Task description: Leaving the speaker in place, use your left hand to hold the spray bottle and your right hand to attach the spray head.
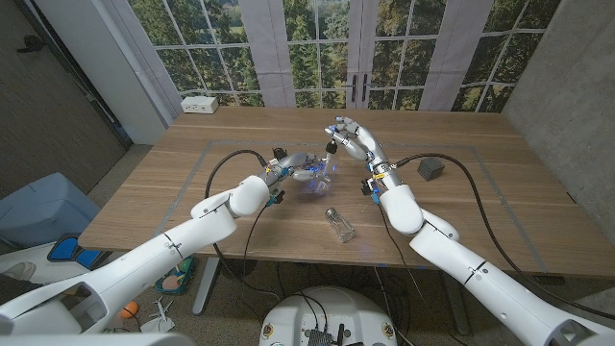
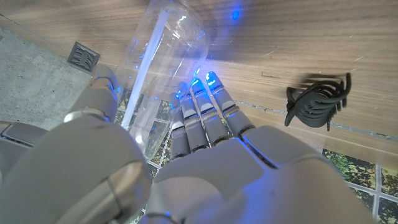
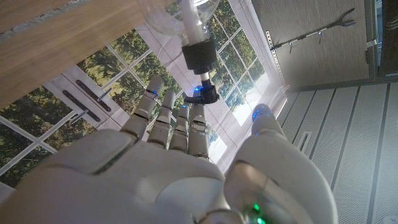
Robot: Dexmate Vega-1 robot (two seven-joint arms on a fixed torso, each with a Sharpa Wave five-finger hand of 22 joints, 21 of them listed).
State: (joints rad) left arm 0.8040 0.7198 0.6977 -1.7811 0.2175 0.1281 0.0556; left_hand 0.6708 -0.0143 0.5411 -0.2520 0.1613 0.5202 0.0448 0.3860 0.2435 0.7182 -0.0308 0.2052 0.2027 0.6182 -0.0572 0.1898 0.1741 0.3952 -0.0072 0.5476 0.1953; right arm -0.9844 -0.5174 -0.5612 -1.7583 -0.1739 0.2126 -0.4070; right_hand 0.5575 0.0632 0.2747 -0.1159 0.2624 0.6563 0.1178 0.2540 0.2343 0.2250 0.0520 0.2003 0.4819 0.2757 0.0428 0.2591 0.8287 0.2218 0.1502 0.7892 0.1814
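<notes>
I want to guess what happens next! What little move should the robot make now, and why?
Probably the right hand should twist the spray head down onto the spray bottle. The left hand holds the bottle, the head's tube is already inside it, and the black collar sits at the neck.

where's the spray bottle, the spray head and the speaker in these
spray bottle (image 2: 163,59), left wrist view, clear body wall
spray head (image 3: 199,57), right wrist view, black collar
speaker (image 1: 430,170), head view, top of the dark box
</notes>
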